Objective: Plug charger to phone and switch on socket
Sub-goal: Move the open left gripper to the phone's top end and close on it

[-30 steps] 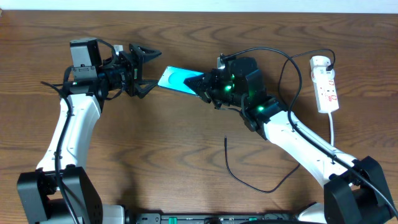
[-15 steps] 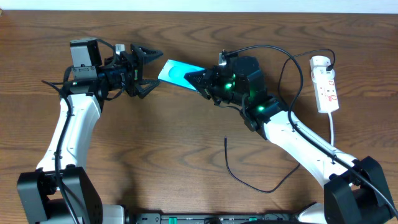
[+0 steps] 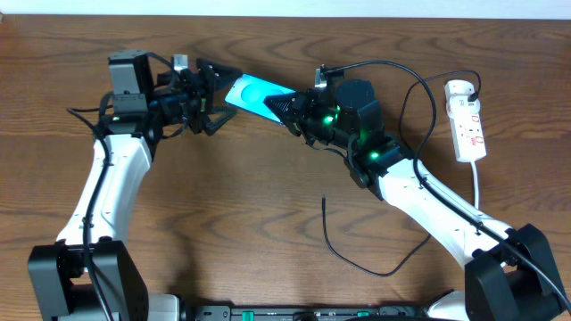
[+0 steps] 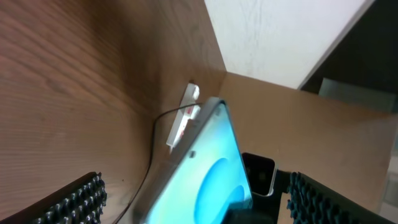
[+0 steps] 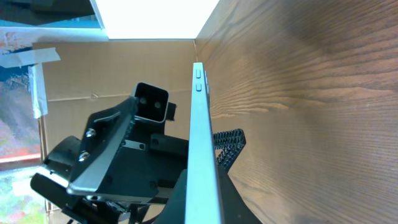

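You are working over a brown wooden table (image 3: pixel 223 223), and its dark grain is running mostly left to right in the overhead view. Light is falling evenly across the wood. A pale strip of wall (image 3: pixel 375 7) is showing along the far edge.

In the left wrist view that white wall is rising behind the tabletop. A plain brown board (image 4: pixel 336 143) is standing below it, and a dark area (image 4: pixel 373 56) is filling the upper right corner.

In the right wrist view a bright white patch (image 5: pixel 155 15) is glaring at the top. A cardboard-coloured panel (image 5: pixel 81 68) is carrying a strip of pale tape (image 5: pixel 31 57), and blurred blue and red shapes (image 5: pixel 15 137) are sitting at the left edge.
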`<state>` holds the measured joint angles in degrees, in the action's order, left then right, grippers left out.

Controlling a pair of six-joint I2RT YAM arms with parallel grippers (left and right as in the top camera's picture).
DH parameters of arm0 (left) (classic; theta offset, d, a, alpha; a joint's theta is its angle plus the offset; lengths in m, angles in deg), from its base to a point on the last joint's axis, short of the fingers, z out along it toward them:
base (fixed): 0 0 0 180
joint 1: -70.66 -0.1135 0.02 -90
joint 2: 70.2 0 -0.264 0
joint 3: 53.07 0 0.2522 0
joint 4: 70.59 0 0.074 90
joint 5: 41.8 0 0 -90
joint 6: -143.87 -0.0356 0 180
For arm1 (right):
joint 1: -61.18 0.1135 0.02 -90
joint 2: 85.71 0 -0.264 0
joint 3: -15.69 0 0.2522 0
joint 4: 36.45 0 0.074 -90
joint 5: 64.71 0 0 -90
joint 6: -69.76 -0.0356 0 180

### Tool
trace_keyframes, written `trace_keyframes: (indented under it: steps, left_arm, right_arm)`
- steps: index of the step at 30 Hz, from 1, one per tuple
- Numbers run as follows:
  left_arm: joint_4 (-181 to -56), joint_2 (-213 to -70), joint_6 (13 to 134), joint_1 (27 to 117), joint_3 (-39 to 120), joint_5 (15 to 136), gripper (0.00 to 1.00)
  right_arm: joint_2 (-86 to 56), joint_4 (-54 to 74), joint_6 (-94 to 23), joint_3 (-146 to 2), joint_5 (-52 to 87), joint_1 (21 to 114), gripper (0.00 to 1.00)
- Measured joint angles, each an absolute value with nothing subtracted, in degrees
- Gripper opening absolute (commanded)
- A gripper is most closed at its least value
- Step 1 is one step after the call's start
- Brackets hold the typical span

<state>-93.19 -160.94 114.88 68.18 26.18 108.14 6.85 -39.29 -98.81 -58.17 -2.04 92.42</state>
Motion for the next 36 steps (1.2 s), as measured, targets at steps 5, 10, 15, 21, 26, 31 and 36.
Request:
trace_keyframes:
  steps: [5, 10, 15, 21, 26, 31, 36]
  left_arm:
    - [-91.9, -160.9, 115.3, 69.8, 26.2, 108.3, 0.93]
    - [-89.9, -160.9, 116.8, 71.0, 26.2, 108.3, 0.92]
    - [-87.9, -160.9, 119.0, 72.4, 26.2, 108.3, 0.92]
    - [-83.4, -160.9, 123.2, 73.6, 26.2, 108.3, 0.93]
    - [-79.3, -160.9, 127.2, 74.4, 26.2, 108.0, 0.93]
    - [-78.8, -160.9, 129.1, 75.6, 26.2, 107.9, 0.92]
    - [-78.5, -160.9, 130.2, 76.4, 26.2, 107.9, 0.92]
  right_arm:
    - [6.8, -39.4, -98.8, -58.2, -2.0, 92.4, 0.01]
    - [6.8, -41.3, -98.8, -58.2, -2.1, 92.4, 0.01]
    - [6.8, -41.8, -99.2, -58.2, -2.0, 92.4, 0.01]
    - [6.8, -41.9, -99.5, -58.2, -1.8, 92.4, 0.01]
    - [6.8, -42.7, -99.9, -58.2, -0.9, 92.2, 0.01]
    - [6.8, -42.6, -100.5, -58.2, -0.3, 92.0, 0.01]
    - [6.8, -42.3, -101.3, -58.2, 0.3, 92.0, 0.01]
